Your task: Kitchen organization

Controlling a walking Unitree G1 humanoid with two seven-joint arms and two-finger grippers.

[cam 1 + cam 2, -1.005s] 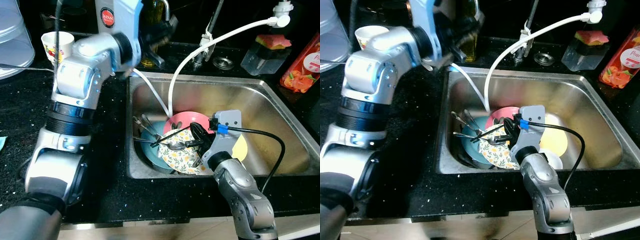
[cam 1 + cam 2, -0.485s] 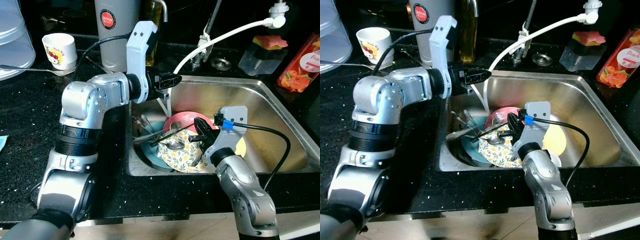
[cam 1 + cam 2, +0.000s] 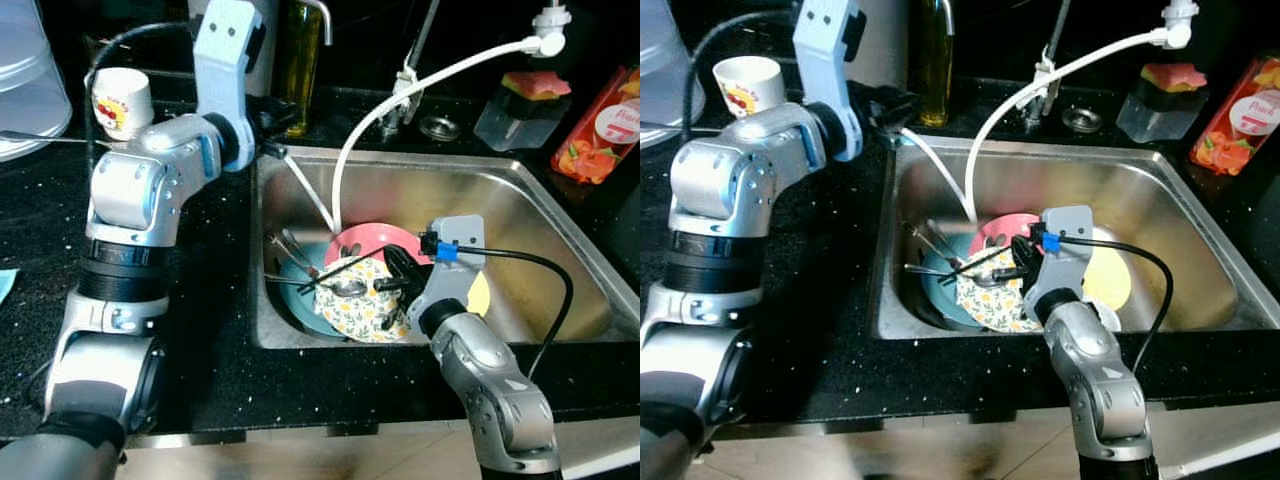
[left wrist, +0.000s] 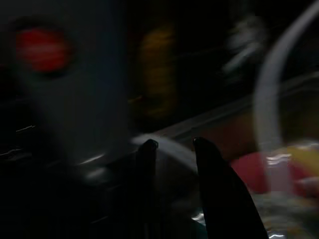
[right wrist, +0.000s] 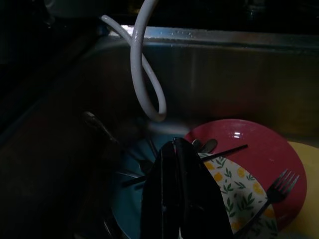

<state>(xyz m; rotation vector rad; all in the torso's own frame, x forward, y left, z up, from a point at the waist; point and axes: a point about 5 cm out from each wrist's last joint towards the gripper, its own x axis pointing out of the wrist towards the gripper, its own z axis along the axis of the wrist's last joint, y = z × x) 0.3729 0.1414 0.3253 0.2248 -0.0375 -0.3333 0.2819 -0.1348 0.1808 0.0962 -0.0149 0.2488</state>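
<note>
Where sink [image 3: 520, 200] holds plates [image 3: 372, 290], cutlery [image 3: 300, 265]

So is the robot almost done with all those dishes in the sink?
Not nearly, it seems. Nothing looks put away: the pink plate, flowered plate, blue plate and yellow plate still sit stacked in the sink, with cutlery across them. The right gripper is low over the flowered plate, fingers together. The left gripper is up by the sink's back corner, holding nothing.
</note>
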